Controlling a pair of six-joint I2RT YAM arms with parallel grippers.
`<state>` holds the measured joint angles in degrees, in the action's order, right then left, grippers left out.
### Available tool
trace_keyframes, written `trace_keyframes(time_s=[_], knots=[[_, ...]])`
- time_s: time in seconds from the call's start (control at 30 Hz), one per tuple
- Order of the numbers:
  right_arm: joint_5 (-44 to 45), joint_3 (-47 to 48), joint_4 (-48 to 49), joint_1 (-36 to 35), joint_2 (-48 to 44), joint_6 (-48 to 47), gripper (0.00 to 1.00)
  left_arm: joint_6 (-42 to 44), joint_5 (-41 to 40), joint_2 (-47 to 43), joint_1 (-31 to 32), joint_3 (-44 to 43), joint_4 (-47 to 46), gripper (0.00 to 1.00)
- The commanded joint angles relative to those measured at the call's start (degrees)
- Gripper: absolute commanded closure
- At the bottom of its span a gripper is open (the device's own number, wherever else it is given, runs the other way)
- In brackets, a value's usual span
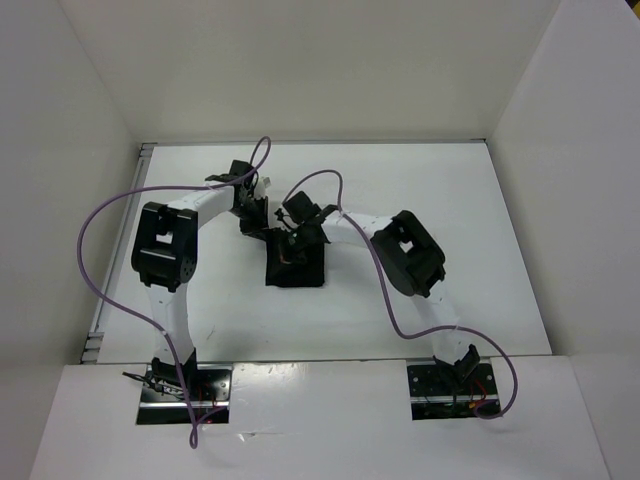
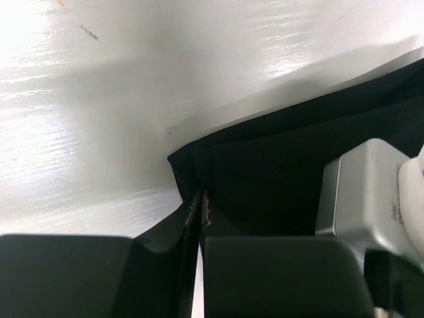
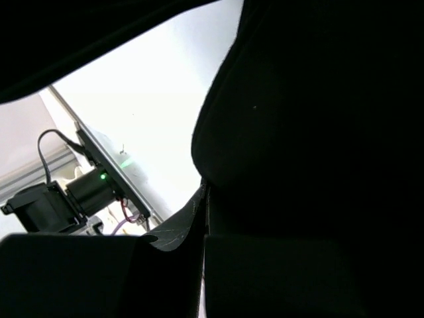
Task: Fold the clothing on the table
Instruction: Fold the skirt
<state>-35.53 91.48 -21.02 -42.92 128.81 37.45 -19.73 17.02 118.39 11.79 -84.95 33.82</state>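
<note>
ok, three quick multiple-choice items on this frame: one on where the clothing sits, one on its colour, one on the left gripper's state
1. Where is the clothing on the table?
A. near the middle, between the two arms
B. in the far right corner
C. hanging off the near edge

2. What colour is the clothing?
A. white
B. black
C. red

3. How does the left gripper stand?
A. wide open, clear of the fabric
B. shut on an edge of the clothing
C. out of every view

Answers:
1 A: the top view shows the fabric mid-table, with both wrists over it.
2 B: it is plain black in every view.
3 B: the left wrist view shows its fingers pressed together with a fabric fold between them.
</note>
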Motion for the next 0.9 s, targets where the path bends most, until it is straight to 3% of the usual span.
trace_keyframes(time_s=[0.0, 0.07, 0.13, 0.3, 0.53, 0.57, 0.63, 0.7, 0.73, 0.87], knots=[[2.4, -0.1, -0.6, -0.8, -1.0, -1.2, 1.0, 0.1, -1.3, 1.4, -0.4, -0.1, -0.1, 0.93], [4.3, 2.1, -3.8, -0.8, -3.5, -3.7, 1.0, 0.1, 0.5, -1.7, -0.4, -0.7, 0.5, 0.93], [6.3, 4.1, -6.6, -0.8, -6.5, -4.3, 1.0, 0.1, 2.6, -7.2, -0.4, -1.3, 0.5, 0.79], [13.3, 3.9, -8.9, 2.9, -22.2, -5.9, 1.0, 1.7, 6.0, -20.5, -0.4, -1.2, 1.1, 0.58], [12.6, -12.5, -8.3, 21.2, -42.6, -8.3, 0.52, -2.4, 6.1, -40.4, -0.4, 13.1, -4.7, 0.52], [11.7, -16.1, -8.3, 22.8, -44.3, -8.9, 0.45, -3.2, 5.4, -41.8, -0.4, 14.8, -5.3, 0.51], [10.0, -18.9, -8.9, 26.2, -49.0, -9.9, 0.2, -5.2, 3.6, -45.6, -0.4, 19.1, -6.3, 0.49], [9.3, -22.4, -9.0, 26.9, -52.4, -11.4, 0.12, -5.8, 1.8, -48.1, -0.4, 21.0, -6.8, 0.47], [9.3, -23.3, -9.0, 27.6, -53.2, -11.4, 0.0, -5.9, 0.9, -48.9, -0.4, 22.1, -6.3, 0.46], [9.3, -28.2, -9.0, 28.2, -55.2, -11.4, 0.0, -5.9, -3.0, -53.1, -0.4, 23.9, -5.1, 0.41]])
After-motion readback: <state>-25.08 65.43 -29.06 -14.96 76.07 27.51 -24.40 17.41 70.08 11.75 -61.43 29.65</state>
